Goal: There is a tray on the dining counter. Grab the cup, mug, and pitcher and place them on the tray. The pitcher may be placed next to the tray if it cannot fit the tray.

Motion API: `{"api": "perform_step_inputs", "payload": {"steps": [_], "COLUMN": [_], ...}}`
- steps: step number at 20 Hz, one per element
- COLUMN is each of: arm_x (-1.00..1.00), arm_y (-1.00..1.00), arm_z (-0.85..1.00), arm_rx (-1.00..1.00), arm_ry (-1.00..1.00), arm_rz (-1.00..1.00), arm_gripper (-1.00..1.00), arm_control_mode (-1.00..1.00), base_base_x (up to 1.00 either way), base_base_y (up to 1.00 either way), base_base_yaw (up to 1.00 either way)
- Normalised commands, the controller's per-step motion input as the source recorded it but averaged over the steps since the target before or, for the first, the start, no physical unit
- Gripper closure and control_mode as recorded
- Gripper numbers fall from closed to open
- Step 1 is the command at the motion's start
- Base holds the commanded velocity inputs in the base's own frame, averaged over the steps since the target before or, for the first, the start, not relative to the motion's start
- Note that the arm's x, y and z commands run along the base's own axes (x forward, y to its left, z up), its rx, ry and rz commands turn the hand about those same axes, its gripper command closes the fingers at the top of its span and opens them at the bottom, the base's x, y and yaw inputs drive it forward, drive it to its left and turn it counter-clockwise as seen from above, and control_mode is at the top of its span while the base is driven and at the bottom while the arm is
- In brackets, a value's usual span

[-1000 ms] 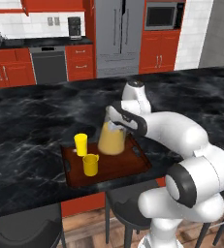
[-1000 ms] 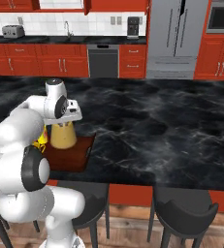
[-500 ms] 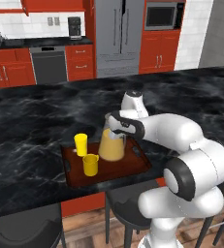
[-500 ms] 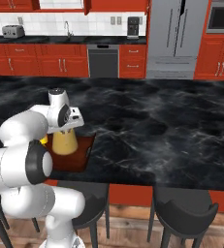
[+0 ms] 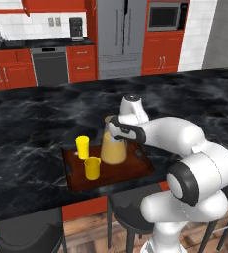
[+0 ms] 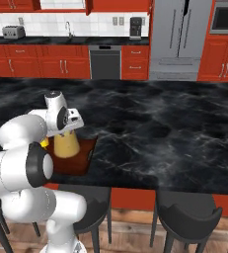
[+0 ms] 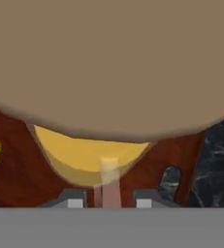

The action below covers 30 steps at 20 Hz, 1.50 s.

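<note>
Left to right, we read: cup (image 5: 82, 147) and mug (image 5: 92, 167) upright on tray (image 5: 135, 170), pitcher (image 5: 114, 148) just right of them, also on tray, on dining counter (image 5: 31, 128). Tool (image 5: 111, 126) at pitcher handle; we cannot tell whether grip remains. Placement apparently complete; release and withdrawal left.

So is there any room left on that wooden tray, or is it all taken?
Mostly taken. The cup, mug and pitcher crowd the tray, leaving bare strips at its right end and front edge. The dining counter around it lies bare.
</note>
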Motion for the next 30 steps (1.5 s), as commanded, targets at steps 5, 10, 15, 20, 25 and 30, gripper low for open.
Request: {"api": "perform_step_inputs", "payload": {"steps": [5,10,15,20,25,30], "arm_x": [-0.2,-0.44,-0.83,-1.0,-1.0,-0.92], "arm_y": [-0.13,-0.25,-0.46,-0.35,-0.2,-0.1], "arm_z": [-0.06,0.0,0.02,0.23,0.3,0.34], "arm_rx": [0.0,0.0,0.0,0.0,0.01,0.01], "arm_ry": [0.0,-0.01,-0.08,-0.01,0.01,0.06], "arm_rz": [0.03,0.01,0.0,0.0,0.0,0.0], "arm_gripper": [-1.0,-1.0,-1.0,-1.0,-1.0,-1.0], "arm_control_mode": [-1.0,-1.0,-1.0,-1.0,-1.0,-1.0], "base_base_x": [0.0,0.0,0.0,0.0,0.0,0.0], "base_base_y": [0.0,0.0,0.0,0.0,0.0,0.0], "base_base_yaw": [0.0,0.0,0.0,0.0,0.0,0.0]}}
